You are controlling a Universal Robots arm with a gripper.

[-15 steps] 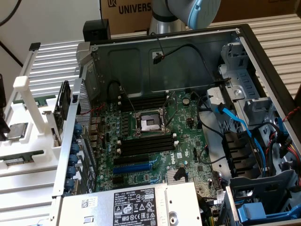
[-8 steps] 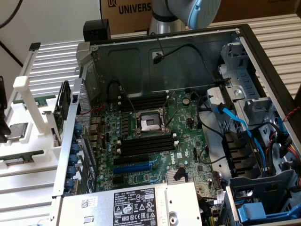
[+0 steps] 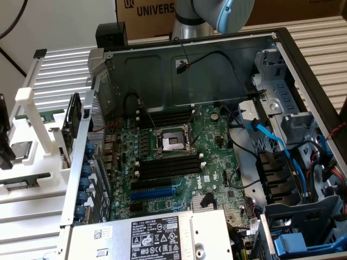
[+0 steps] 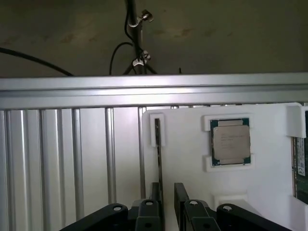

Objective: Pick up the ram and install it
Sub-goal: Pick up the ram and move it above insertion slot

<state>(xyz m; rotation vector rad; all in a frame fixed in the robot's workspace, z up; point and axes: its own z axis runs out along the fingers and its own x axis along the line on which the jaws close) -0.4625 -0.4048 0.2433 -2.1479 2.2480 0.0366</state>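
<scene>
Jaws: open a little and empty, poised near one end of the ram (image 4: 158,144).
Ram: on edge in a slot of the white tray (image 4: 185,163), beside the processor chip (image 4: 231,142). The tray sits at the exterior view's left, outside the case (image 3: 190,59).
Handling: I reckon it's light, stiff and fragile, with delicate chips and contacts.
Hold: I'd pinch the flat faces mid-length, near the upper edge.

case (image 3: 146,70): bare grey sheet metal, a dull sheen is seen | table (image 4: 57,159): ribbed aluminium, satin finish is noted | holder (image 4: 183,159): white plastic, matt, smooth | processor chip (image 4: 231,142): silver metal lid, brushed look | ram (image 4: 301,183): green circuit board, slight gloss | gripper (image 4: 167,207): black, matt | box (image 3: 146,11): cardboard, matt
</scene>
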